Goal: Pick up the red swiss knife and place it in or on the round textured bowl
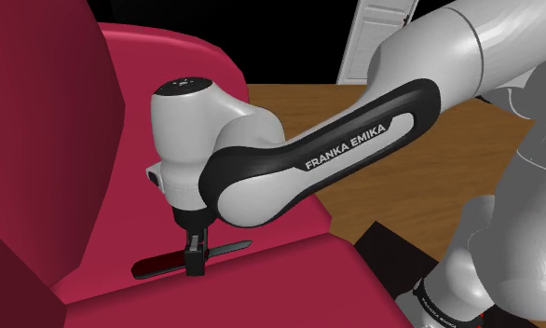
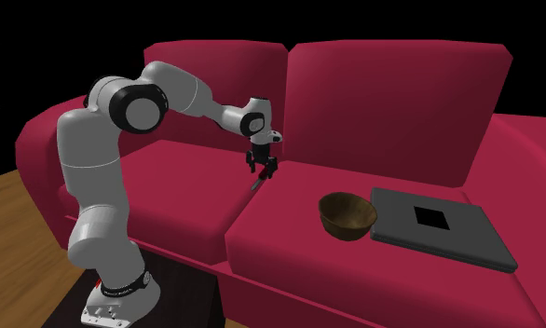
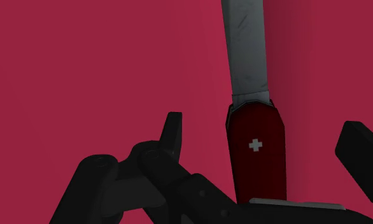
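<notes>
I see the claw point(image 1: 196, 268) spread wide, straddling the red swiss knife point(image 1: 161, 264), which lies flat on the sofa seat point(image 1: 280, 284) directly beneath it, touched by neither finger, its long axis running 8 to 2 o'clock in the shoulder view.

Arm point(image 1: 355, 140) stretched forward, gripper point(image 1: 196, 266) pointing straight down, fingers point(image 3: 172, 130) spread apart.

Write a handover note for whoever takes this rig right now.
Hand: open, low over the sofa seat, fingers either side of the red knife, not touching it.
Knife: flat on the seat, blade out.
Bowl: brown, empty, on the seat to the second exterior view's right of the hand.
Done: hand lined up over the knife.
Left: close, lift, carry to bowl, release.
</notes>
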### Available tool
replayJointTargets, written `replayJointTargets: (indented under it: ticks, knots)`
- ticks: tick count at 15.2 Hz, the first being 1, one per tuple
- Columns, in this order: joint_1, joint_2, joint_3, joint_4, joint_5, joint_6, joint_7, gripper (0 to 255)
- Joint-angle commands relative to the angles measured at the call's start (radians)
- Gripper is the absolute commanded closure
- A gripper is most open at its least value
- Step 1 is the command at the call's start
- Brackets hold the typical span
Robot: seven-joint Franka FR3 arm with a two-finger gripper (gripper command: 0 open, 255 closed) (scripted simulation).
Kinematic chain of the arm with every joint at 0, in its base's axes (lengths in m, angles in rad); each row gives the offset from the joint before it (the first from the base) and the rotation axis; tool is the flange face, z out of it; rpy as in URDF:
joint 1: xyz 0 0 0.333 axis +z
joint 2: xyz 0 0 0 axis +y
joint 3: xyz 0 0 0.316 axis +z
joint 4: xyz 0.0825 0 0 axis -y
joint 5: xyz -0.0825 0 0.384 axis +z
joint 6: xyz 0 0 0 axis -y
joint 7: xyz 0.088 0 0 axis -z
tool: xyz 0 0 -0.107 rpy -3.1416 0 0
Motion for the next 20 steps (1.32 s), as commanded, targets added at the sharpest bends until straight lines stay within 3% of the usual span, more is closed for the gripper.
replayJointTargets:
  ticks: [1,8,9,20]
  knots:
    - [0.001,0.010,-0.001,-0.013,-0.005,0.022,0.004,0]
    - [0.001,0.010,-0.001,-0.013,-0.005,0.022,0.004,0]
    - [0.001,0.010,-0.001,-0.013,-0.005,0.022,0.004,255]
    - [0.000,-0.003,0.000,0.000,0.002,-0.002,-0.001,255]
